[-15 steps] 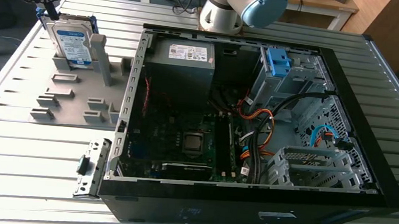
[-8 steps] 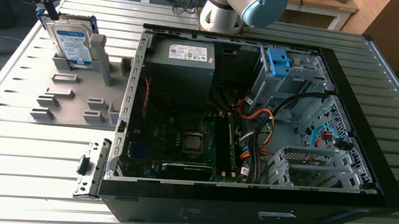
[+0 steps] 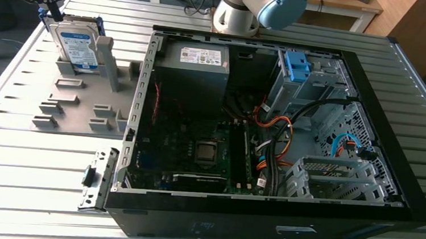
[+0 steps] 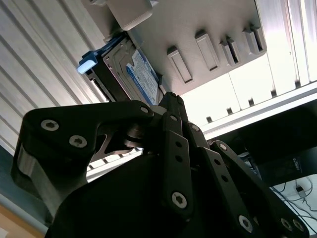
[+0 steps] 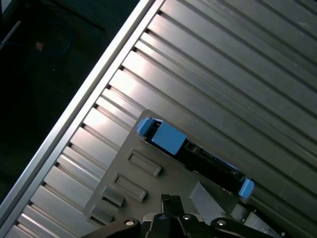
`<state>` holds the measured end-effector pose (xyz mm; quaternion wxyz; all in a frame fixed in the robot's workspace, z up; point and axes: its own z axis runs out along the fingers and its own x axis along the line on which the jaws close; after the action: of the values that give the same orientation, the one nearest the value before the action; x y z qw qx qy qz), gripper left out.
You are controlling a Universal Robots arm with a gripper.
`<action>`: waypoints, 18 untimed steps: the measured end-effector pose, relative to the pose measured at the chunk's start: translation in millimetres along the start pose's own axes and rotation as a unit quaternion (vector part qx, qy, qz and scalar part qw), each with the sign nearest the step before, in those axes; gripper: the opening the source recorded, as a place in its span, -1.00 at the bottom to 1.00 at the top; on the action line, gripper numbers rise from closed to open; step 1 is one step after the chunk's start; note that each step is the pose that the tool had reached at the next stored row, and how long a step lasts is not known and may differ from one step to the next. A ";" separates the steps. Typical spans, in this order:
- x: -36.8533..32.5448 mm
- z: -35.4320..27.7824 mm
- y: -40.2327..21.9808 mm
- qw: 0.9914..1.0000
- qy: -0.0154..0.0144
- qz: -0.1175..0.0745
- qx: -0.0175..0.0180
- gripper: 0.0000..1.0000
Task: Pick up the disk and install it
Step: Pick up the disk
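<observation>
For a clean pick, I judge the gripper should sit square across the blue frame and draw straight up out of the slot. How far the jaws stand open, and whether they touch anything, I cannot tell; they hang at the upper edge of the disk, upright in the grey holder on the tabletop, beside the open computer case

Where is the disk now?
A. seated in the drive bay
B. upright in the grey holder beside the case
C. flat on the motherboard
B: the disk stands on edge in the grey holder, at the exterior view's left of the open case, with the gripper near its top edge.
</observation>
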<state>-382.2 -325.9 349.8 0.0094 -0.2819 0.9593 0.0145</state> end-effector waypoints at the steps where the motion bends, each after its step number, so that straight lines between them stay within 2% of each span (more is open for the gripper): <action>1: 0.0 0.0 0.0 1.000 0.000 -0.001 0.000 -0.79; 18: 0.0 0.0 0.0 1.000 0.000 -0.020 -0.001 -0.79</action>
<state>-382.2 -325.9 349.8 0.0091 -0.3012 0.9534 0.0147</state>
